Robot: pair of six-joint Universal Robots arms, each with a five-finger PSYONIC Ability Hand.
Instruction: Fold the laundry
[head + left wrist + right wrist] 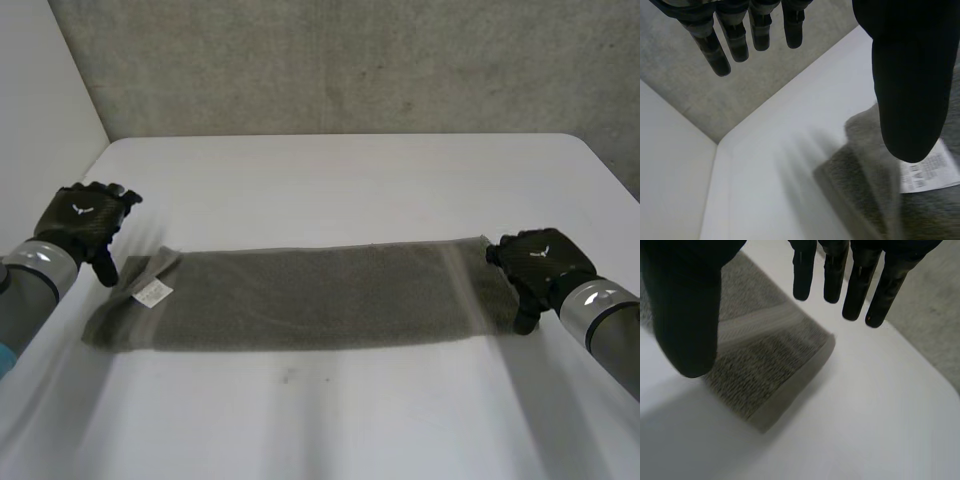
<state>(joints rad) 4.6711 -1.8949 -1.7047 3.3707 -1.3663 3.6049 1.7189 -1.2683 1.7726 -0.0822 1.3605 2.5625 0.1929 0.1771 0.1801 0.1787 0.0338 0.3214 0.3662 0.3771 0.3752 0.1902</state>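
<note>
Already, on your left, the left hand [88, 222] sits at the towel's [300, 298] left end. Its fingers [735, 45] are straight and spread, its thumb hangs over the cloth near the white label [153, 293], and it holds nothing. That end is a little rumpled, with the far corner turned up.

The towel lies across the middle of the white table [350, 180] as 1 long grey strip. Its thick edge in the right wrist view suggests that at least 1 lengthwise fold is done.

On your right, the right hand [540, 262] is at the towel's right end by the pale stripe [760, 325]. It is also wide open, with straight fingers [855, 290] past the edge and nothing gripped.

You have yet to grasp the 2 ends, and I judge that the crosswise folds to shorten the strip are left.
</note>
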